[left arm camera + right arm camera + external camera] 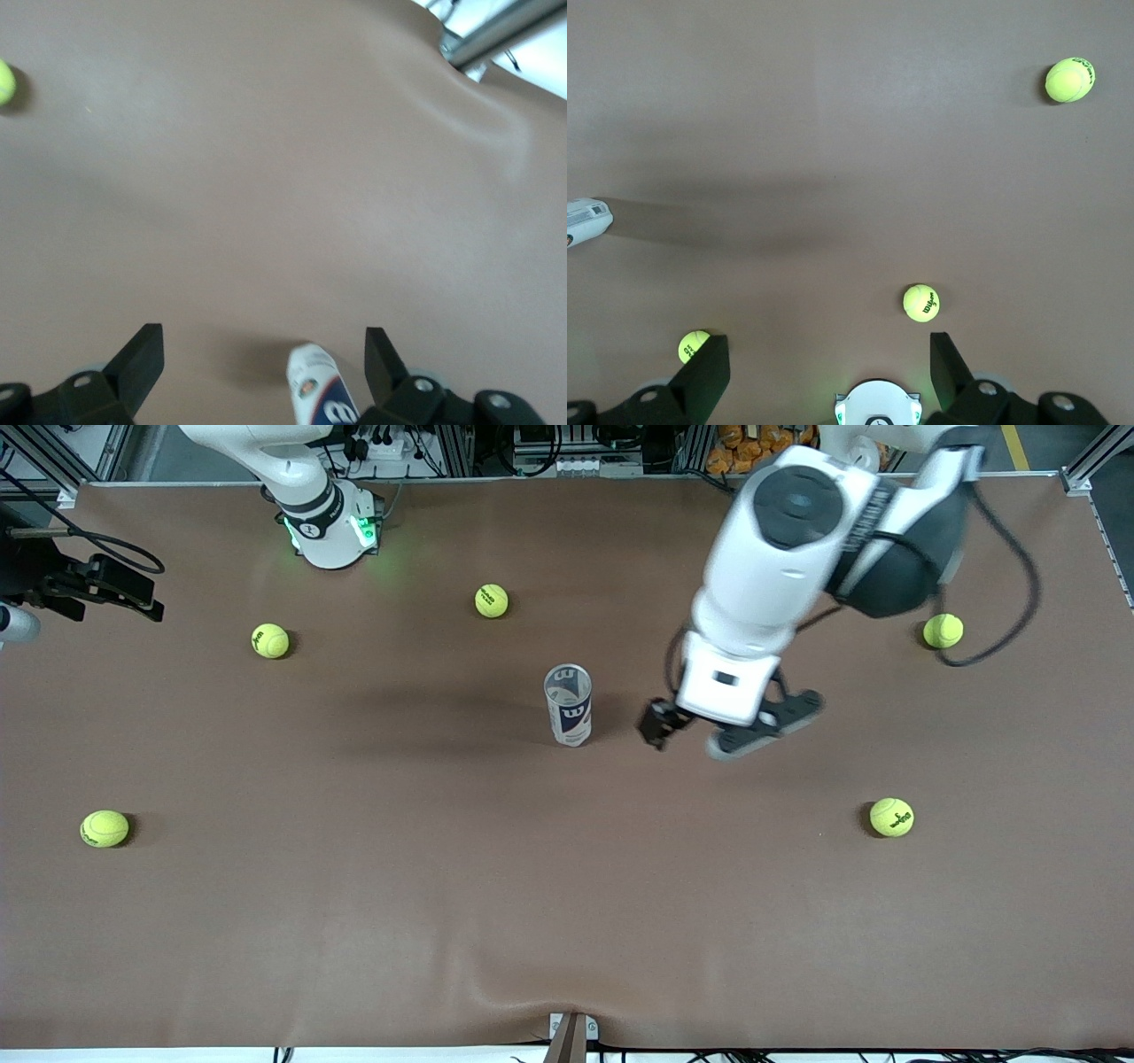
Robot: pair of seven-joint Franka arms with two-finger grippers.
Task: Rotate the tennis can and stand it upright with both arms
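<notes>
The tennis can point(568, 705), clear with a white and dark-blue label, stands upright at the middle of the table, its open silver rim up. My left gripper point(695, 737) is open and empty, beside the can toward the left arm's end, apart from it. In the left wrist view the can point(321, 387) shows between my open fingers point(142, 359), closer to one, touching neither. My right gripper point(142, 598) is open and empty, held high over the table's edge at the right arm's end. The right wrist view shows its open gripper point(830, 354) and the can's end point(585, 221).
Several yellow-green tennis balls lie scattered on the brown table: one point(492, 600) and one point(270, 640) near the right arm's base point(332, 527), one point(104, 828), one point(943, 631), one point(891, 817). A mat wrinkle point(567, 1001) sits at the near edge.
</notes>
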